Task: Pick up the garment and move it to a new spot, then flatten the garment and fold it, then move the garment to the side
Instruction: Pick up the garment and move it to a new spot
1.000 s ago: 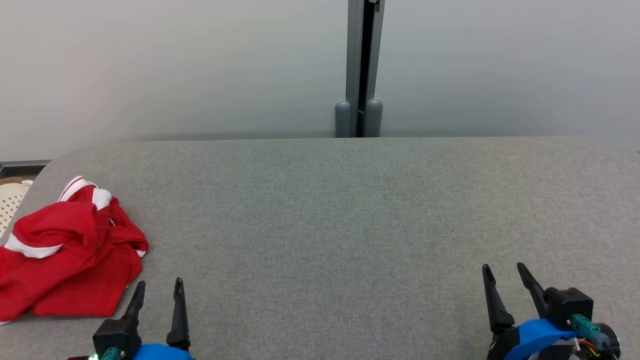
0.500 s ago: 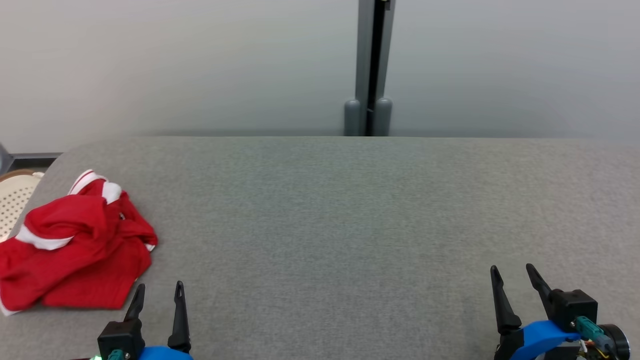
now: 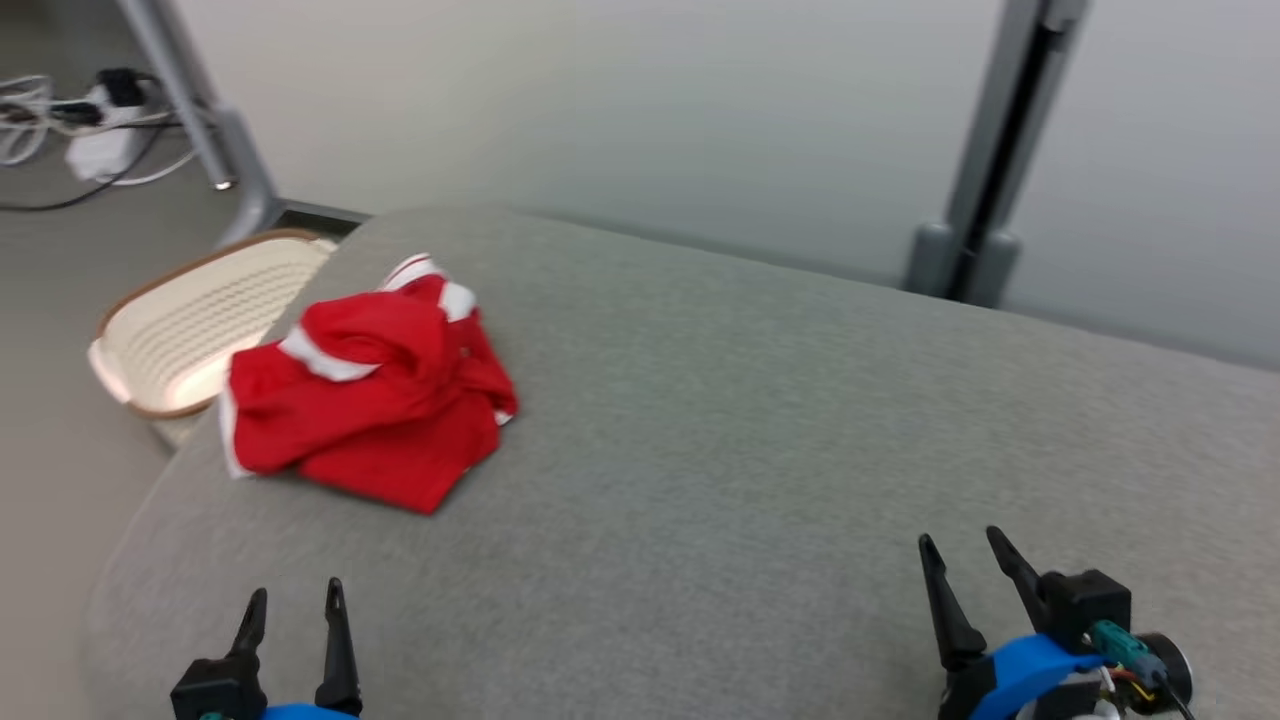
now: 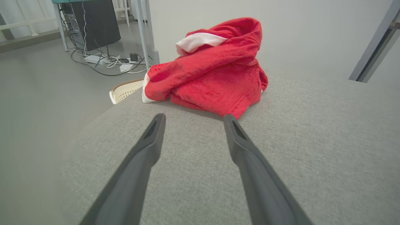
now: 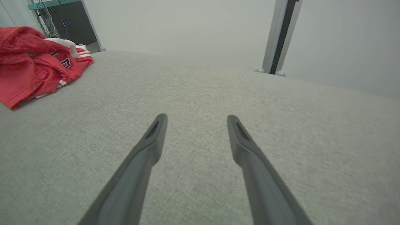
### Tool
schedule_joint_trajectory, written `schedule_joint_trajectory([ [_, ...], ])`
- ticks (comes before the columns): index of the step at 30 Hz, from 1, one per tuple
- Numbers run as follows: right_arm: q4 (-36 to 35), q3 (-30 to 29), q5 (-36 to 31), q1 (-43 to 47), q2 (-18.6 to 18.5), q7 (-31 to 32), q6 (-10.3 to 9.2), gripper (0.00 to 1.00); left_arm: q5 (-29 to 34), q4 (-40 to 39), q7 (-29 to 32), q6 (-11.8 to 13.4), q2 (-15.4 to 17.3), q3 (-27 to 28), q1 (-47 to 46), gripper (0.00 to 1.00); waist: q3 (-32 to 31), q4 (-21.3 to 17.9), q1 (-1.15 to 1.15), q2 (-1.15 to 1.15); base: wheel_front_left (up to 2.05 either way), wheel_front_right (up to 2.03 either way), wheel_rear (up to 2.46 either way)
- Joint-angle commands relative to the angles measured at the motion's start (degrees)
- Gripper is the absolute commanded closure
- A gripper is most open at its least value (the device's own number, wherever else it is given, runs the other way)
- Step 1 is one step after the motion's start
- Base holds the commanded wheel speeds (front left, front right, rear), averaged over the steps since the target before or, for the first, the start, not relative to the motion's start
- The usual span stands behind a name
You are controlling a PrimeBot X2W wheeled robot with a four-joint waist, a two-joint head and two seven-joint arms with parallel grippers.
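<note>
Red garment (image 3: pixel 365 400) lying crumpled at table's (image 3: pixel 750 420) far left; left gripper (image 3: pixel 293 595) and right gripper (image 3: pixel 962 548) hovering near, both spread wide, gripping nothing.

Nothing can be read with certainty in any view. In the right wrist view, the crumpled red garment (image 5: pixel 25 75) carries part of a white-outlined printed character (image 5: pixel 65 64) among its folds. Too much of it is hidden to tell whether it is a letter or a digit.
</note>
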Motion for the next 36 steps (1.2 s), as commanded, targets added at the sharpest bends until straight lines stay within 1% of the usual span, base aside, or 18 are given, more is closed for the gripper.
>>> schedule_joint_trajectory([
  [1,0.1,0.4,0.5,-0.8,-0.1,-0.2,0.02,0.00,0.0,-0.1,-0.2,0.0,0.0,0.3,0.5,0.00,2.6,3.3,0.01,0.00,0.00,0.00,0.00],
  [5,1.0,3.2,1.6,-2.0,-0.1,-0.2,0.02,0.00,-0.3,-0.4,-0.2,0.1,0.0,2.3,1.3,0.00,3.0,7.0,0.01,0.00,0.00,0.00,0.00],
  [9,1.8,5.1,2.0,-2.7,-0.2,-0.2,0.02,0.00,-0.1,-0.4,-0.2,-0.2,0.0,3.2,1.4,0.00,3.4,9.0,0.01,0.00,0.00,0.00,0.00],
  [13,2.4,5.6,1.6,-2.6,-0.2,-0.2,0.02,0.00,-1.4,-0.6,-0.2,-0.9,-0.1,3.6,0.5,0.00,3.8,9.3,0.01,0.00,0.00,0.00,0.00],
  [17,3.0,5.8,0.7,-3.3,-0.2,-0.2,0.02,0.00,-3.8,-0.2,-0.2,-1.9,0.1,4.4,-2.8,0.00,5.5,7.9,0.01,0.00,0.00,0.00,0.00],
  [21,3.2,5.0,-0.6,-4.2,-0.1,-0.2,0.02,0.00,-6.6,0.1,-0.2,-2.5,2.6,3.9,-8.4,0.00,8.0,6.1,0.01,0.00,0.00,0.00,0.00],
  [23,3.2,4.6,-1.2,-4.7,-0.1,-0.2,0.02,0.00,-9.1,-0.1,-0.2,-2.5,4.6,2.1,-12.1,0.00,9.5,5.1,0.01,0.00,0.00,0.00,0.00],
  [26,3.2,4.7,-1.9,-5.7,-0.1,-0.2,0.02,0.00,-12.7,1.6,-0.2,-2.4,8.6,-1.1,-17.5,0.00,11.7,3.6,0.01,0.00,0.00,0.00,0.00],
  [30,3.7,5.4,-2.3,-7.0,-0.3,-0.1,-0.03,0.00,-17.8,6.4,-0.2,-2.4,14.5,-6.9,-25.8,0.00,14.6,1.2,0.01,0.00,0.00,0.00,0.00],
  [35,4.5,6.5,-2.5,-8.6,-0.7,0.2,-0.05,0.00,-24.6,12.8,1.2,-2.4,19.5,-13.4,-34.1,0.00,17.7,-1.8,0.01,0.00,0.00,0.00,0.00],
  [36,4.7,6.9,-2.5,-8.9,-0.7,0.3,-0.05,0.00,-26.1,14.0,1.9,-2.4,19.8,-14.6,-35.3,0.00,18.2,-2.4,0.01,0.00,0.00,0.00,0.00],
])
